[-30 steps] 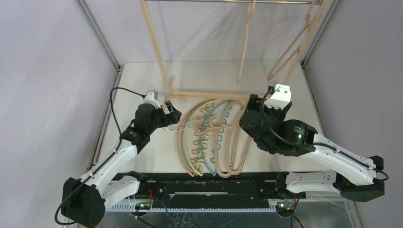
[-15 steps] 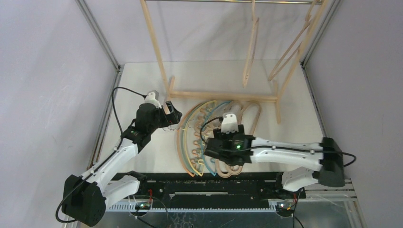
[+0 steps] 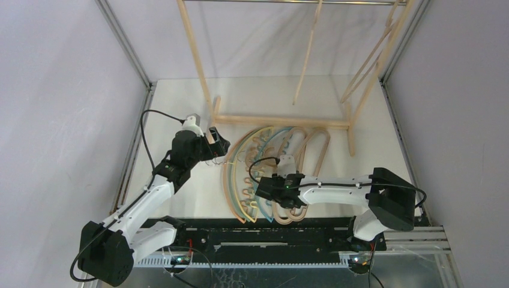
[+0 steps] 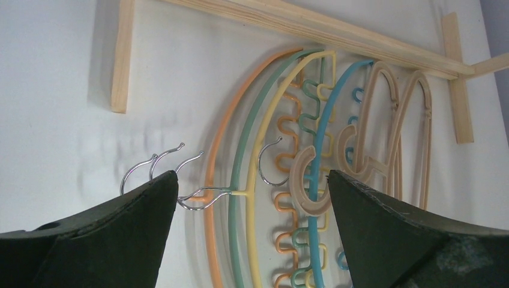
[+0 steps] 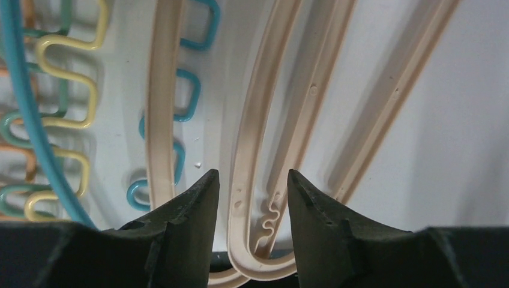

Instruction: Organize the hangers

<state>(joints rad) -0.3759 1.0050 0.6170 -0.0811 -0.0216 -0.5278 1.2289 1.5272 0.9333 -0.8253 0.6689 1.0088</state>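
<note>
Pale and bright plastic lie heaped together on the white table (image 3: 372, 138), just in front of the foot bar of the wooden rack (image 3: 279, 121). The thin orange hanger (image 4: 208, 240), green hanger (image 4: 231, 240), yellow hanger (image 4: 251, 240) and teal hanger (image 4: 328, 101) nest arc inside arc, with their metal hooks (image 4: 153, 165) pointing toward the left arm. The pale plastic hangers (image 3: 312, 150) overlap them on the right side of the heap. Another pale hanger (image 3: 307, 54) dangles from the rack's top rail.

The right gripper (image 5: 252, 177) is down low at the near end of the heap. Its jaws are about half apart and straddle the rim of one pale loop. I can't make out whether the pads press on it.

The left gripper (image 4: 251, 174) hangs over the hooks with its jaws spread wide and nothing between them.
</note>
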